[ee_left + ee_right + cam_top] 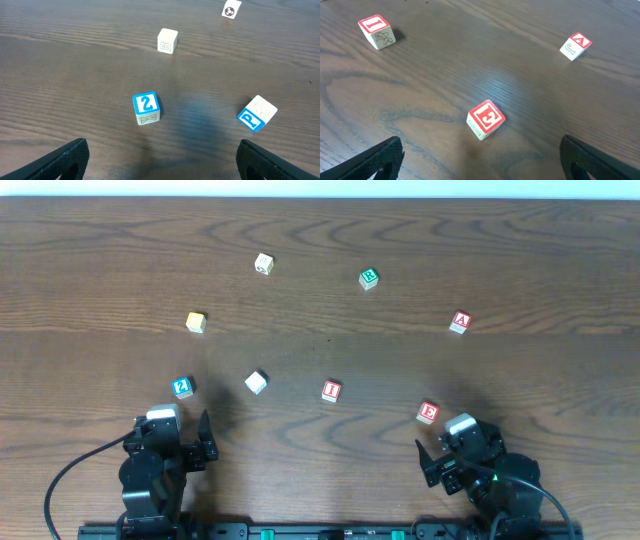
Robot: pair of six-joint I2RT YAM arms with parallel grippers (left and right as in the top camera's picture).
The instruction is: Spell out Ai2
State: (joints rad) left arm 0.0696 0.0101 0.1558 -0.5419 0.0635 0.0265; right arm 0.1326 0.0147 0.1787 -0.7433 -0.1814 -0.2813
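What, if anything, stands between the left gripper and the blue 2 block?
Nothing visible. The blue 2 block lies just ahead of the open left gripper, with only bare table between them. The blue P block sits off to the right, clear of that path.

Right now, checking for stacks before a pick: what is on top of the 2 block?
Nothing: the 2 block has its blue 2 face bare, and it sits alone on the table. Its bottom face is against the wood, so hidden.
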